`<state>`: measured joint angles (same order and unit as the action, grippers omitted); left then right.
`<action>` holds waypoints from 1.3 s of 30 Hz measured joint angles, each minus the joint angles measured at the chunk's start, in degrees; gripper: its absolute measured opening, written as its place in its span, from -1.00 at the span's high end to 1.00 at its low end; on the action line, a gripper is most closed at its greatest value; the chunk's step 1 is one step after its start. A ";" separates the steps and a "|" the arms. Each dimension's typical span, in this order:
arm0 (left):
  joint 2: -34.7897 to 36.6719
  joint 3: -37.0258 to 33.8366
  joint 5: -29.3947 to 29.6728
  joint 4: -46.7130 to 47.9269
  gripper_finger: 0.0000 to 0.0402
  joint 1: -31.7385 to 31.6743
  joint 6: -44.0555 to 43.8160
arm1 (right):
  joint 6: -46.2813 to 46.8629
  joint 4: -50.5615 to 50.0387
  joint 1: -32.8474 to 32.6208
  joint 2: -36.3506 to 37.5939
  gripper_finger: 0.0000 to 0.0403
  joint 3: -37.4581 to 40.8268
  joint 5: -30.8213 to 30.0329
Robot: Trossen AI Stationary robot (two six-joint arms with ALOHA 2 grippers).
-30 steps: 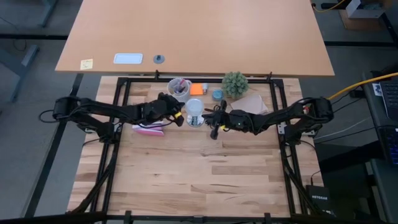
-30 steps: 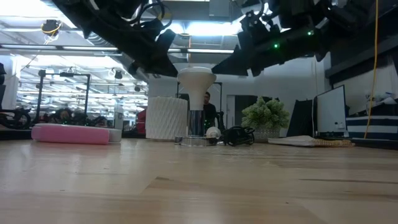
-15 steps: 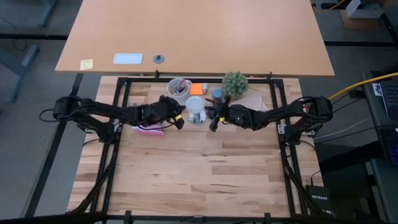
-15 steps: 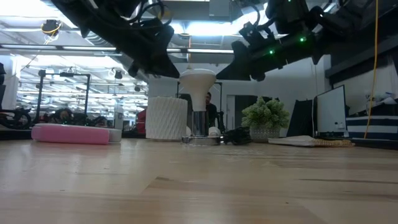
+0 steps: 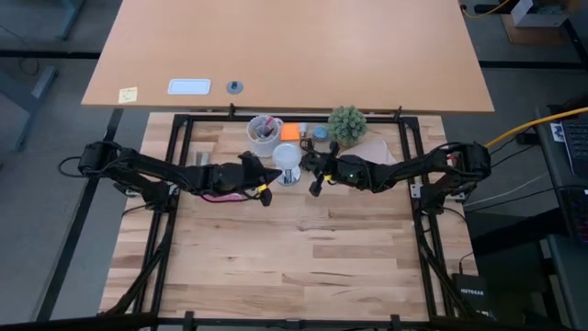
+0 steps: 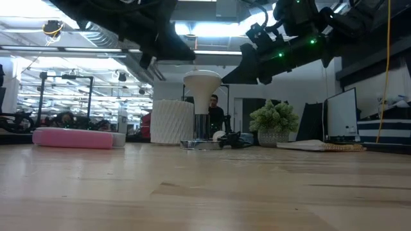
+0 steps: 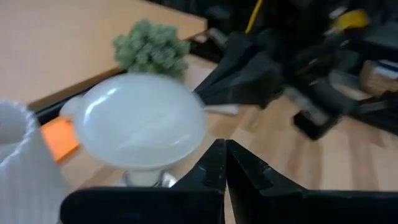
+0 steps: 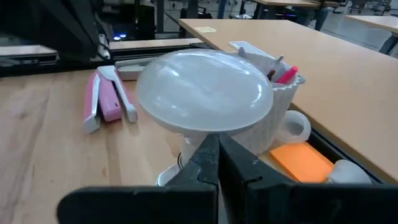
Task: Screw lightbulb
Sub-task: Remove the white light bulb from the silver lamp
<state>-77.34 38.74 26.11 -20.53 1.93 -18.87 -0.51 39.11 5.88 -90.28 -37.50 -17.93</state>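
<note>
The lightbulb (image 5: pixel 288 160), a white frosted globe on a silver neck, stands upright in the silvery round fitting (image 6: pixel 200 145) on the table's far middle. My left gripper (image 5: pixel 265 194) is shut and hangs near-left of the lightbulb (image 7: pixel 143 127), clear of it. From the table's right, my right gripper (image 5: pixel 306 166) points about level at the lightbulb (image 8: pixel 204 90). Its shut fingertips (image 8: pixel 214 155) sit just under the globe, by the neck. My right gripper has its shut fingertips close to the lightbulb's neck (image 8: pixel 198 142), below the globe, coming level from the table's right. I cannot tell whether they touch it. The lightbulb stays upright in the fitting.
Behind the lightbulb stand a white ribbed cup of pens (image 5: pixel 265 131), an orange pad (image 5: pixel 290 131) and a small green plant (image 5: pixel 347 122). A pink tool (image 5: pixel 220 193) lies under the left arm. Brown paper (image 5: pixel 374 152) lies at the right. Bare wood fills the near half.
My left gripper has drawn away from the lightbulb's left side toward the table's near edge, staying shut. The lightbulb stands upright in its fitting as before.
</note>
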 joint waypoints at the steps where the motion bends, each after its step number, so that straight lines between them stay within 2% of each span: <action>1: 0.10 0.00 0.12 -0.70 1.00 0.42 1.03 | -0.90 0.04 0.00 0.02 0.99 0.00 0.15; 3: 0.49 0.00 1.43 -2.13 1.00 1.19 3.23 | -4.58 -0.45 -0.63 0.85 0.99 0.00 -0.52; 7: 2.20 0.04 7.51 -2.80 1.00 1.31 6.11 | -8.88 -0.88 -3.27 4.35 0.99 0.00 -6.40; 11: 3.84 0.04 9.65 -2.99 1.00 -0.36 7.58 | -9.14 -1.55 -6.07 7.89 0.99 0.00 -5.71; 19: 2.63 0.07 9.49 -2.45 1.00 -7.29 7.42 | -5.08 0.89 -7.88 6.80 0.99 0.00 1.99; 26: -0.49 0.05 3.56 -2.59 1.00 -11.83 6.06 | -4.20 1.98 -7.64 2.98 0.99 0.00 -0.07; 30: -2.43 0.05 3.32 -2.58 1.00 -12.23 5.85 | -4.56 4.00 -7.24 1.01 0.99 0.00 -2.56; 39: -3.76 0.04 1.90 -2.71 1.00 -11.90 4.25 | -2.70 4.68 -1.86 -1.07 0.99 0.00 -1.95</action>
<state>-81.10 38.79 28.01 -23.24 -9.98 -14.62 -3.21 43.79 4.02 -91.35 -37.50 -19.87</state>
